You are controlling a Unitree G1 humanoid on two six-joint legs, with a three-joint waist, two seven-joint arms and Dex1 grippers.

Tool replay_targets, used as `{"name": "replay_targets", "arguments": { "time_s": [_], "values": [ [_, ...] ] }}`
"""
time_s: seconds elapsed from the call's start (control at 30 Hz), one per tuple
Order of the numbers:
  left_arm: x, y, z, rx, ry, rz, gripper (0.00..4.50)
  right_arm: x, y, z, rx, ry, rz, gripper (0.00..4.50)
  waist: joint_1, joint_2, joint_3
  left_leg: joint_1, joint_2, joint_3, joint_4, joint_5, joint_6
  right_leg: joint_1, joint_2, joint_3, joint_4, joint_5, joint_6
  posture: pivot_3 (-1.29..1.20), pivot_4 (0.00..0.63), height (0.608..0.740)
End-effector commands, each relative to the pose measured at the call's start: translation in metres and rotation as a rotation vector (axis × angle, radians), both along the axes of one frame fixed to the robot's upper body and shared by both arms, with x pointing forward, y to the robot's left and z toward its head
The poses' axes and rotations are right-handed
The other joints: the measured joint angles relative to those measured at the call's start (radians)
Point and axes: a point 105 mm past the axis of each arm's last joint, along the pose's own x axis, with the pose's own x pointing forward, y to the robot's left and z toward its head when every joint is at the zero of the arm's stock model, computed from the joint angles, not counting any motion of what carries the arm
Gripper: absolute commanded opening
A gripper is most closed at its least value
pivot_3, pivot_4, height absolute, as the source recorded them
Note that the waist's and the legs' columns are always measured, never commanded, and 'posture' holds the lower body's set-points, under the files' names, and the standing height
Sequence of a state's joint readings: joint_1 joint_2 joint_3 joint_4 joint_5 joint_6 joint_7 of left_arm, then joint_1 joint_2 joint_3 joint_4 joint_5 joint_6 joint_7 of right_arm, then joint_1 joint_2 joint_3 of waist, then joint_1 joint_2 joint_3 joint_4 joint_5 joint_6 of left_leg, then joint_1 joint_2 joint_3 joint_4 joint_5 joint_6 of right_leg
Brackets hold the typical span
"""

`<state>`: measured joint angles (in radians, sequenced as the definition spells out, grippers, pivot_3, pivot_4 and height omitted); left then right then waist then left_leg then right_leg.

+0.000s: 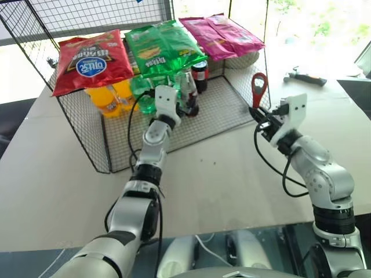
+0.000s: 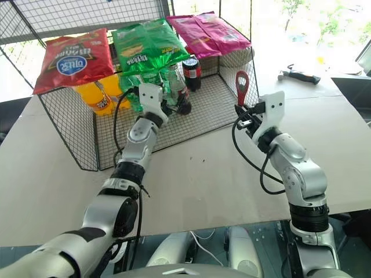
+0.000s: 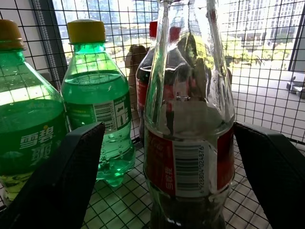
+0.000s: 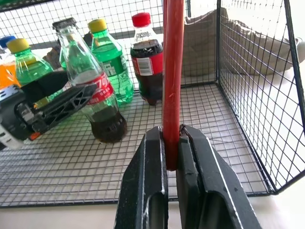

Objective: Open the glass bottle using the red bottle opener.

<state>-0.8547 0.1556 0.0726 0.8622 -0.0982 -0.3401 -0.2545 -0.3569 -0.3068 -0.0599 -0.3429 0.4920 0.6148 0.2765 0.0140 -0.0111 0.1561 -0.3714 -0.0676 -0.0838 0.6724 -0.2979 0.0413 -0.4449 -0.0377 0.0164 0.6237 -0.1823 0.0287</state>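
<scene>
The glass bottle (image 4: pixel 90 90) stands upright on the mesh floor of the wire basket (image 1: pixel 223 101), toward its open front, and the left gripper (image 3: pixel 167 157) has its two black fingers (image 3: pixel 62 176) spread wide on either side of it. From the left wrist view the bottle sits between them, closer to the one finger than the other, with a gap showing on both sides, so nothing is gripped. Its dark liquid fills only the lower part, below the red label band.

Just behind and beside it crowd the green plastic bottles (image 3: pixel 97 109) and a squat dark bottle with a red cap (image 4: pixel 147 62), leaving little spare room at the back. The basket floor in front of the bottle is bare mesh.

The right gripper (image 4: pixel 172 143) is clamped tight on the handle of the red bottle opener (image 1: pixel 259 88), which stands upright with its ring head on top, just outside the basket's front corner, above the open tabletop (image 1: pixel 232 174). Snack bags (image 1: pixel 93 58) lie across the basket's top.
</scene>
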Motion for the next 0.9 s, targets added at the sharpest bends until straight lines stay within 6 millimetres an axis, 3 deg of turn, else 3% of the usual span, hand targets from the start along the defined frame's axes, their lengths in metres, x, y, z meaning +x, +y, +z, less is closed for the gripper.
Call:
{"name": "replay_targets", "arguments": {
  "time_s": [0.03, 0.37, 0.47, 0.53, 0.63, 0.77, 0.9],
  "values": [
    [0.005, -0.007, 0.012, -0.007, -0.037, 0.001, 4.42, -0.009, 0.004, 0.012, -0.006, -0.065, 0.014, 0.0, -0.001, 0.0, 0.0, -0.001, 0.0, 0.0, 0.0, 0.0, 0.0, -0.001, 0.0, 0.0, 0.0, 0.0, 0.0, 0.0, 0.15, 0.735],
    [0.016, -0.023, 0.014, 0.007, 0.009, -0.026, 4.42, -0.011, 0.008, 0.011, 0.0, -0.065, 0.019, 0.0, -0.002, 0.0, 0.0, -0.002, 0.0, 0.0, 0.001, 0.0, 0.0, -0.002, 0.0, 0.0, 0.002, 0.0, 0.0, 0.0, 0.15, 0.735],
    [0.015, -0.028, 0.02, 0.006, -0.012, -0.064, 3.75, -0.012, 0.008, 0.011, -0.004, -0.066, 0.018, 0.0, -0.002, 0.0, 0.0, -0.002, 0.0, 0.0, 0.001, 0.0, 0.0, -0.003, 0.0, 0.0, 0.002, 0.0, 0.0, 0.0, 0.15, 0.735],
    [0.015, -0.029, 0.021, 0.006, -0.018, -0.075, 2.85, -0.011, 0.006, 0.011, -0.006, -0.069, 0.013, 0.0, -0.002, 0.0, 0.0, -0.002, 0.0, 0.0, 0.001, 0.0, 0.0, -0.003, 0.0, 0.0, 0.002, 0.0, 0.0, 0.0, 0.15, 0.735],
    [0.013, -0.028, 0.016, 0.038, -0.015, -0.076, 2.74, -0.009, -0.001, 0.012, -0.006, -0.078, -0.017, 0.0, -0.002, 0.0, 0.0, -0.002, 0.0, 0.0, 0.001, 0.0, 0.0, -0.003, 0.0, 0.0, 0.002, 0.0, 0.0, 0.0, 0.15, 0.735],
    [-0.006, -0.043, 0.005, 0.034, -0.027, -0.229, 2.74, -0.004, -0.011, 0.018, -0.008, -0.102, -0.057, 0.0, -0.004, 0.0, 0.0, -0.002, 0.0, 0.0, 0.001, 0.0, 0.0, -0.003, 0.0, 0.0, 0.002, 0.0, 0.0, 0.0, 0.15, 0.735],
    [-0.044, -0.05, 0.004, 0.053, -0.071, -0.369, 2.74, 0.004, -0.029, 0.025, -0.014, -0.14, -0.131, 0.0, -0.003, 0.0, -0.001, -0.002, 0.0, 0.001, 0.002, 0.0, 0.0, -0.003, 0.0, 0.001, 0.002, 0.0, 0.0, 0.0, 0.15, 0.735]
  ]
}}
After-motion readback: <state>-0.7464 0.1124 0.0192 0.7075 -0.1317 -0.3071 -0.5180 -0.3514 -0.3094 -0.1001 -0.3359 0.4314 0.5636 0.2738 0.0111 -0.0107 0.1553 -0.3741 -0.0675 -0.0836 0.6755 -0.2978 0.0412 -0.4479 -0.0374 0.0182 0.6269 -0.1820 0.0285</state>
